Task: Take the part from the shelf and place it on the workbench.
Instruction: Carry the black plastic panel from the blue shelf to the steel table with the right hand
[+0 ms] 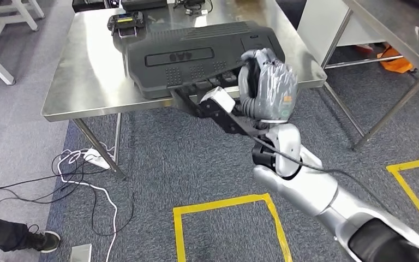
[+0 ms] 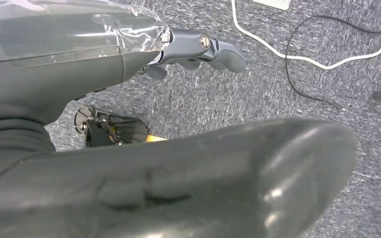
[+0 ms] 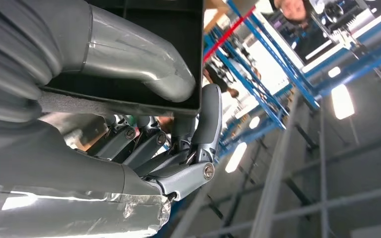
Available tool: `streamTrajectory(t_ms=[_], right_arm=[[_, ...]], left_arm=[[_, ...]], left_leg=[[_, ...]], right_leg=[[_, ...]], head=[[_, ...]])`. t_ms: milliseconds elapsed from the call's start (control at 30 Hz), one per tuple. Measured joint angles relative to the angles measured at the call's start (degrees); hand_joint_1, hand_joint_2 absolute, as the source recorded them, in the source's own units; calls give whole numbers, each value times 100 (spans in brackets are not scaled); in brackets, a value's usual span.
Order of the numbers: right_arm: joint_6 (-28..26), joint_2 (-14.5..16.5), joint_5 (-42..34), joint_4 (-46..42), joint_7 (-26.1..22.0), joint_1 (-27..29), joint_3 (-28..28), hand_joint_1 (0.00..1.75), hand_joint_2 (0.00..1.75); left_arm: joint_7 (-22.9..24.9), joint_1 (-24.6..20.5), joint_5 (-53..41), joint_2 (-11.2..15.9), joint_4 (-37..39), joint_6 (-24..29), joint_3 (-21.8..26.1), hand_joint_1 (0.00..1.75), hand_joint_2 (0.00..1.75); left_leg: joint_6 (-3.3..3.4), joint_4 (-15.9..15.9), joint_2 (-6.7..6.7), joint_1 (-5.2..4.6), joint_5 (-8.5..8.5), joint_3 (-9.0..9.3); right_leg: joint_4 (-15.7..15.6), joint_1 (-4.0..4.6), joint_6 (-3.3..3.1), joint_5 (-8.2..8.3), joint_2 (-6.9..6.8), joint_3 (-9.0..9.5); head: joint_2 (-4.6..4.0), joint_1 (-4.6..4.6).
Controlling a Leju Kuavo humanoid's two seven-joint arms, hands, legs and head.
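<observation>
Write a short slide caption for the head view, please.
Robot's right hand holds a black plastic part on the steel workbench.

Steel workbench [image 1: 87, 82] under black part [image 1: 196, 54] (smaller device [image 1: 123, 23] behind)

Grey carpet floor [image 1: 196, 164] marked with yellow tape squares [image 1: 226, 204] — white and black cables [image 1: 87, 185] trail across it beside a power strip [image 1: 94, 158]. A second steel table [image 1: 393, 27] stands at the right, an orange object [image 1: 395, 59] beneath it. Blue racking [image 3: 273, 94] and ceiling lights [image 3: 342, 101] show overhead.
</observation>
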Motion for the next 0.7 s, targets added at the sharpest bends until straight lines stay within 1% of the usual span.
streamTrajectory(t_ms=[33,67,100,133,167,200,233,267,300,333,367,400,433,467,500,533,600,700], right_arm=[[53,-86,5,-85,15,-39,-9,175,175],[109,-177,4,-172,27,-71,-19,175,175],[157,-267,-1,-255,33,-100,-31,175,175],[200,-362,-7,-337,37,-135,-46,175,175],[231,-454,-15,-415,38,-168,-65,175,175],[254,-539,-25,-489,39,-198,-84,175,175],[272,-612,-35,-554,39,-219,-100,175,175],[285,-682,-46,-617,39,-229,-110,175,175],[295,-747,-54,-674,40,-231,-116,175,175],[302,-807,-60,-725,41,-232,-119,175,175],[309,-860,-72,-771,41,-234,-122,175,175],[323,-912,-92,-816,41,-238,-130,175,175],[346,-958,-125,-857,41,-248,-141,175,175],[380,-1004,-174,-898,41,-257,-155,175,175],[424,-1054,-232,-944,41,-264,-173,175,175],[464,-1097,-294,-990,41,-268,-192,175,175],[514,-1183,-401,-1096,41,-259,-242,175,175],[512,-1321,-473,-1265,41,-220,-333,175,175]], left_arm=[[3,-3,-4,0,0,-2,0,0,0],[5,-3,-8,-1,0,-3,0,0,0],[6,-4,-14,0,0,-3,0,0,0],[7,-9,-21,1,0,-3,0,0,0],[7,-14,-27,1,0,-3,0,0,0],[7,-19,-35,2,0,-4,0,0,0],[7,-22,-39,3,0,-5,0,0,0],[7,-23,-43,3,0,-7,0,0,0],[7,-23,-45,2,0,-9,-1,0,0],[7,-23,-46,2,0,-10,-1,0,0],[7,-24,-49,1,0,-10,-1,0,0],[7,-25,-51,1,0,-10,-1,0,0],[7,-30,-54,1,0,-10,-1,0,0],[6,-35,-57,2,0,-11,0,0,0],[5,-39,-62,3,0,-14,0,0,0],[5,-42,-70,4,0,-18,0,0,0],[5,-45,-97,5,0,-38,-2,0,0],[13,-57,-131,7,0,-73,-4,0,0]], left_leg=[[11,-43,-1,-10,-7,7],[27,-75,-1,6,-4,19],[51,-116,-2,22,5,45],[77,-156,0,43,13,74],[102,-189,3,61,19,101],[122,-197,5,59,13,114],[135,-195,8,58,3,119],[141,-193,9,57,-10,127],[143,-189,7,58,-26,139],[137,-182,3,63,-48,159],[125,-172,-3,70,-73,185],[103,-156,-10,75,-108,209],[72,-126,-18,70,-144,222],[43,-104,-23,62,-171,222],[29,-80,-28,45,-197,218],[28,-66,-31,30,-208,214],[50,-73,-32,24,-216,226],[50,-116,-32,33,-212,252]], right_leg=[[-15,-7,28,-1,0,3],[-24,-10,61,-12,-3,13],[14,-9,91,-50,-4,13],[146,-6,116,-139,-3,-35],[397,-6,135,-278,-2,-146],[751,-9,150,-446,-1,-323],[1141,-12,167,-601,-1,-537],[1447,-15,183,-679,-2,-722],[1576,-18,195,-648,-2,-826],[1474,-22,201,-497,-3,-818],[1189,-27,202,-275,-3,-716],[780,-32,201,-48,-3,-548],[414,-25,195,107,-1,-397],[177,-24,178,183,2,-301],[38,-25,162,204,6,-249],[17,-22,146,192,10,-246],[12,-20,128,190,15,-247],[12,-3,97,170,17,-242]], head=[[0,-4],[0,-5],[0,-3],[0,8],[0,25],[0,42],[0,57],[0,69],[0,77],[0,86],[0,96],[0,107],[0,117],[0,124],[0,123],[0,114],[0,89],[0,82]])
